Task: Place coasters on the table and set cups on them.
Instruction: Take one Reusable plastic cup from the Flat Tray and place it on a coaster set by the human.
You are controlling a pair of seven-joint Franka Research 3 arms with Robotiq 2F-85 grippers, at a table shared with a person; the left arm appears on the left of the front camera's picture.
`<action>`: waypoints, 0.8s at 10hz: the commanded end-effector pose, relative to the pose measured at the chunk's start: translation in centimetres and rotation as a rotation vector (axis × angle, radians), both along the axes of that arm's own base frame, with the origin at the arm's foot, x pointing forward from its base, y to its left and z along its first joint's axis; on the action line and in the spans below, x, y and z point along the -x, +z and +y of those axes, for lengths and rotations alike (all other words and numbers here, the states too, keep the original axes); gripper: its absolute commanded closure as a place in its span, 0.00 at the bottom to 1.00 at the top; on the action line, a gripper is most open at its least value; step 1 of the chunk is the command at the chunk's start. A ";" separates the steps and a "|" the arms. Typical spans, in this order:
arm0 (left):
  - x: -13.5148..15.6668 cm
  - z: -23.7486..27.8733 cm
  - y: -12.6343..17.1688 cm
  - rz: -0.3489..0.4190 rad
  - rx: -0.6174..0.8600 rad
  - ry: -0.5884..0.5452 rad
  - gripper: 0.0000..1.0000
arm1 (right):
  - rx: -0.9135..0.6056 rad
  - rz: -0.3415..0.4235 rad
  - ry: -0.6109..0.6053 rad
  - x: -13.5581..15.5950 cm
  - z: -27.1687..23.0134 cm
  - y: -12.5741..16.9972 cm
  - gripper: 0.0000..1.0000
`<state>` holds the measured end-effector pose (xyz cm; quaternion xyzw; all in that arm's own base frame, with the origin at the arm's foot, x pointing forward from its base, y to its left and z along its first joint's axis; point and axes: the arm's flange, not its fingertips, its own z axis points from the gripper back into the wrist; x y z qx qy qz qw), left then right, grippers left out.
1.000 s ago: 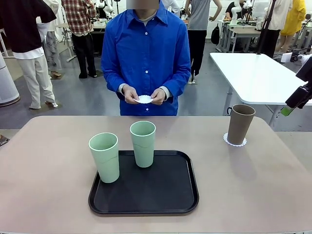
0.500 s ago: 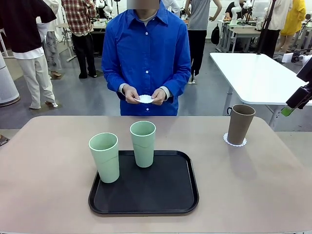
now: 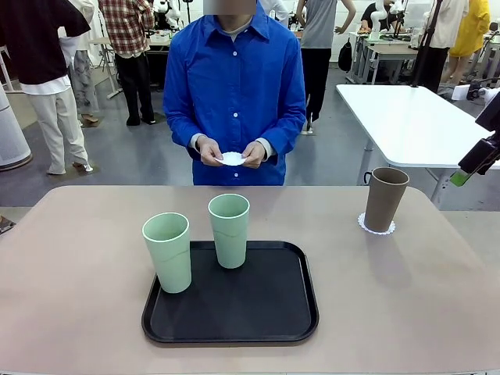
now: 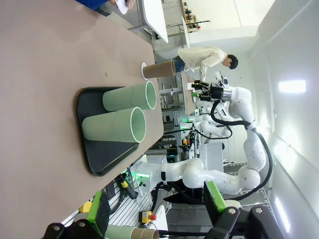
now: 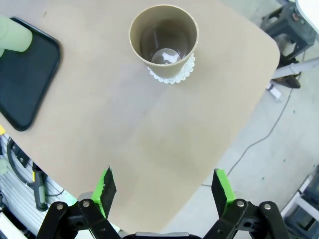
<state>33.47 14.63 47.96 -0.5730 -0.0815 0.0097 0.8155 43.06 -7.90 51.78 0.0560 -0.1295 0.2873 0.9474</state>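
Observation:
Two mint green cups [image 3: 166,251] [image 3: 229,230] stand upright on a black tray [image 3: 258,312]. At the far right of the table [image 3: 78,258], a brown cup [image 3: 385,199] rests on a white scalloped coaster [image 3: 376,227]. The person across the table holds another coaster [image 3: 233,158] in both hands at waist height. My right gripper [image 5: 164,186] hangs open and empty high above the table's right corner, looking down on the brown cup [image 5: 163,37] and its coaster [image 5: 172,74]. Off to the table's left, my left gripper [image 4: 154,206] is open and empty, with the mint cups [image 4: 115,124] farther ahead.
A white table [image 3: 406,117] stands behind on the right, and people move about in the background. The beige top has bare room left of the tray and between the tray and the brown cup. The tray's corner [image 5: 25,84] lies left of the brown cup.

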 end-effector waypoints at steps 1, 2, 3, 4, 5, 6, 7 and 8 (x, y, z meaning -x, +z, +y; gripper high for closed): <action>0.0 0.1 0.2 -0.013 0.012 -0.001 0.00 | 0.020 0.001 0.014 0.1 -0.1 -0.2 0.00; 0.0 0.1 0.2 -0.013 0.012 -0.001 0.00 | 0.020 0.001 0.014 0.1 -0.1 -0.2 0.00; 0.0 0.1 0.2 -0.013 0.012 -0.001 0.00 | 0.000 0.000 0.000 0.0 0.0 0.0 0.00; 0.0 0.1 0.2 -0.013 0.012 -0.001 0.00 | -0.204 -0.007 -0.071 0.6 -3.1 1.3 0.00; 0.0 0.1 0.2 -0.013 0.012 -0.001 0.00 | -0.361 0.023 -0.080 0.6 -5.6 1.7 0.00; 0.0 0.1 0.2 -0.013 0.012 -0.001 0.00 | -0.460 0.081 -0.105 0.7 -7.7 1.2 0.00; 0.0 0.1 0.2 -0.013 0.012 -0.001 0.00 | -0.604 0.109 -0.131 1.1 -9.8 0.8 0.00; 0.0 0.1 0.2 -0.013 0.012 -0.001 0.00 | -0.730 0.164 -0.129 1.6 -12.0 -0.6 0.00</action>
